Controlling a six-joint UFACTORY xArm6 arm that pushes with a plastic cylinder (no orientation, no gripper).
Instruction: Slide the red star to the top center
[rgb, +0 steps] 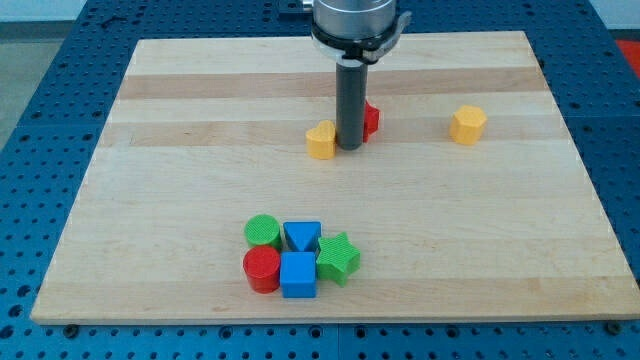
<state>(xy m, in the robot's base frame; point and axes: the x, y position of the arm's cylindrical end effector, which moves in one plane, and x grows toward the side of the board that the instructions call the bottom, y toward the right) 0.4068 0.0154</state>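
The red star (371, 121) lies on the wooden board (180, 180) a little above the middle, mostly hidden behind my rod. My tip (349, 147) rests on the board, touching the star's left-bottom side. A yellow block (321, 140) of unclear shape sits just to the left of the tip, almost touching it.
A yellow hexagon block (467, 125) lies to the right. Near the bottom, a cluster holds a green cylinder (263, 232), a blue triangle (302, 236), a green star (338, 258), a red cylinder (262, 268) and a blue cube (298, 274).
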